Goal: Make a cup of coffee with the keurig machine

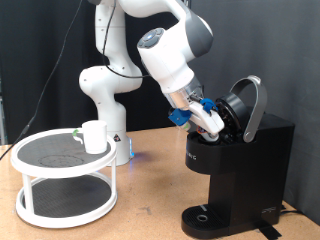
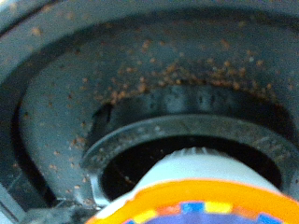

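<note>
We count one robot arm (image 1: pixel 150 50), one coffee machine (image 1: pixel 240 165), one cup (image 1: pixel 94 136) and one round white two-tier stand (image 1: pixel 65 180) on a wooden table (image 1: pixel 150 205).

In the exterior view the coffee machine stands at the right, its rounded lid (image 1: pixel 250 105) tipped up and open. The arm reaches down from the top, and its gripper (image 1: pixel 208 122) sits right at the open mouth of the machine, just under the raised lid. The fingers are buried against the dark opening there, so we cannot tell from this view how far apart they stand, but a white pod is held between them. The cup stands upright on the upper tier of the stand at the exterior view's left, well apart from the machine and from the gripper. The round drip base (image 1: pixel 205 220) at the foot of the machine has nothing on it.

The wrist view gives us what the other cannot: the inside of the machine's chamber (image 2: pixel 140 103), a dark ringed hollow speckled with brown grounds. A single white pod (image 2: pixel 201 182) with an orange rim and coloured markings fills the near part of that picture, close to the hollow. We cannot make out the fingers here, but the pod is gripped.
</note>
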`<state>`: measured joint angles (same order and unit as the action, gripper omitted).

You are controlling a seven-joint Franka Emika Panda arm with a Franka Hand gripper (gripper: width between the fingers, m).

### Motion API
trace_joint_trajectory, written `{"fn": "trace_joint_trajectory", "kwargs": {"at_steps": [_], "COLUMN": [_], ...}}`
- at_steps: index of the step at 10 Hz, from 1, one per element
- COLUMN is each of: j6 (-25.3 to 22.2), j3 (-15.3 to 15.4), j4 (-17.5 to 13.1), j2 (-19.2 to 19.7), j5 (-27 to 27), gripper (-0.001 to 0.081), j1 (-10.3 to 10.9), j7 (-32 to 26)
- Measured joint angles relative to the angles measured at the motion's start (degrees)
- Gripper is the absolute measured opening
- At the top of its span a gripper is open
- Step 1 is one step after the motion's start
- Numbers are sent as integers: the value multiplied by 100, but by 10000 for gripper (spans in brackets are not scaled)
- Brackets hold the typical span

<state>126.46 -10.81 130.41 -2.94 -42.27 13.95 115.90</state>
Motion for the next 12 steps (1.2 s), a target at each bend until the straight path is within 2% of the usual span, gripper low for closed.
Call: {"fn": "trace_joint_trajectory", "kwargs": {"at_steps": [8,9,10,11,12], "j6": [26,41,110,178,198], "j3": [-28,-38,-38,-37,-36], "j4": [95,126,125,120,120], "j2": [0,-1,-1,-1,0], "j5": [89,88,67,36,-4], "gripper": [316,383,383,588,687], "j1": [-28,-28,-28,-27,-27], "j7": [93,93,93,93,93]}}
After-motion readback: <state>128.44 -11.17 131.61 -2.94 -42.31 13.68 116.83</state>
